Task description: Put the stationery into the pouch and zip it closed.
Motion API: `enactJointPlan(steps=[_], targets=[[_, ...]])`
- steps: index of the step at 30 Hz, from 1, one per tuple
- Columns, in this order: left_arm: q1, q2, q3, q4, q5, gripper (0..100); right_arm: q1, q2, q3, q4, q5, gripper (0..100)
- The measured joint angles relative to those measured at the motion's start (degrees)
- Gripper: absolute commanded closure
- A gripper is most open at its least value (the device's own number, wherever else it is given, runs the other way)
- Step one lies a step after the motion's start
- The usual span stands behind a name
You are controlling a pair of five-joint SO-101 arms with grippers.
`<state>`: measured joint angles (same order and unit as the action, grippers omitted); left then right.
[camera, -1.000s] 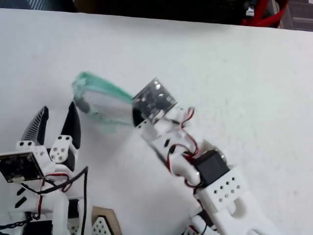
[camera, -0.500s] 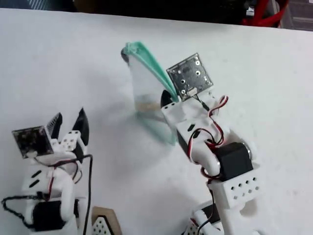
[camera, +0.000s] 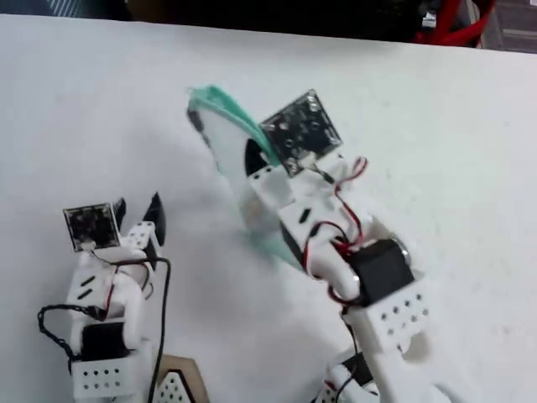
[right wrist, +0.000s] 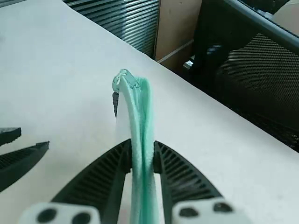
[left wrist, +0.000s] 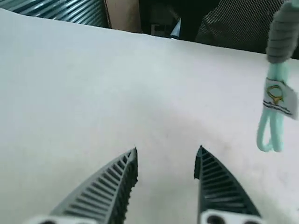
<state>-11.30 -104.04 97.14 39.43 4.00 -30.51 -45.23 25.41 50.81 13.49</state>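
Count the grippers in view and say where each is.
2. The left gripper is at the left of the table, jaws open, empty. The right gripper is mid-table, jaws shut on the pouch along its zipper edge.

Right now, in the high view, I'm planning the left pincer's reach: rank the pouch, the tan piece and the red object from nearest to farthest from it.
From the left pincer:
1. Pouch, toward the table's middle, held in the right pincer.
2. Tan piece, at the near edge beside the left arm's base.
3. Red object, past the table's far edge.
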Motion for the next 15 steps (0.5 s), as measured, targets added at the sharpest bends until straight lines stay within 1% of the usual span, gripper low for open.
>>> enactJointPlan(steps=[3, 5, 10, 15], targets=[[2.2, 0.0, 0.0, -0.1, -0.2, 80, -0.6, 3.6, -0.5, -4.3, -0.3, 98.0], [3.4, 0.0, 0.0, -0.1, -0.2, 80, -0.7, 6.4, -2.4, -6.1, -1.9, 98.0], [5.5, 0.0, 0.0, 0.0, -0.2, 80, 0.4, 12.7, -12.0, -6.5, -7.9, 98.0], [5.8, 0.0, 0.0, 0.0, -0.2, 80, 1.7, 16.4, -22.2, -6.1, -15.3, 98.0]])
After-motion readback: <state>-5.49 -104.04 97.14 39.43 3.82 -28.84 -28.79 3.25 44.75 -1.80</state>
